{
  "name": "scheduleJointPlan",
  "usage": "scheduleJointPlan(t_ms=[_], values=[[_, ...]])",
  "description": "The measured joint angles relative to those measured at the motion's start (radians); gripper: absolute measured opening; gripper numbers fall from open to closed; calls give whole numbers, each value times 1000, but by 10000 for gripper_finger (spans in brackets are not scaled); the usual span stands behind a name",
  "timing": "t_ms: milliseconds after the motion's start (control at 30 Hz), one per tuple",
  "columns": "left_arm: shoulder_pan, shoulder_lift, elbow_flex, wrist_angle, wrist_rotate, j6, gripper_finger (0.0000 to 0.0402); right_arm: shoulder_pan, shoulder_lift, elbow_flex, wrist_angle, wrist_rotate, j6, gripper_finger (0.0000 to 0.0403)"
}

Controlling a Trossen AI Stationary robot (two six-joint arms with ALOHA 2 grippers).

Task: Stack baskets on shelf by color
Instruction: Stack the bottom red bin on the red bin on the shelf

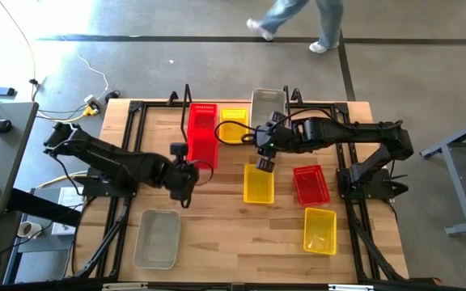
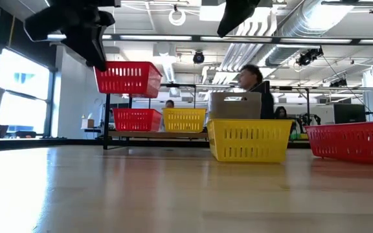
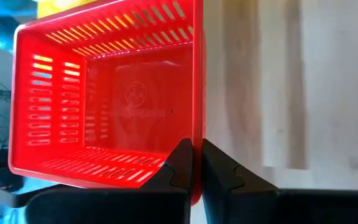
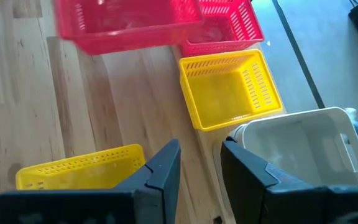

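The black wire shelf (image 1: pixel 186 97) at the table's far middle carries a red basket (image 1: pixel 203 115), a yellow basket (image 1: pixel 233 123) and a grey-white basket (image 1: pixel 267 103) side by side. My left gripper (image 3: pixel 196 150) is shut on a second red basket (image 2: pixel 128 77), which hangs in the air just in front of the shelf's red one (image 2: pixel 136 120). My right gripper (image 4: pixel 201 152) stands open and holds nothing. It hovers above a yellow basket (image 1: pixel 258 184) that rests on the table by its base. My left gripper pinches a side wall of the red basket (image 3: pixel 196 124) close to a corner, one finger inside the basket and one outside. It comes slanting down from the table's left near side. The basket is lifted clear and stays nearly level, mouth up.
On the table rest a red basket (image 1: pixel 311 184) and a yellow basket (image 1: pixel 320 230) at the right, and a grey-white basket (image 1: pixel 157 238) at the near left. A person (image 1: pixel 298 24) walks on the floor beyond the far edge.
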Motion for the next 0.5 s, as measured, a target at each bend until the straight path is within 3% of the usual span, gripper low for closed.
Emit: scheduleJointPlan(t_ms=[500], values=[[304,-100,-105,199,128,354,3,0,0,0,1,13,-49,103]])
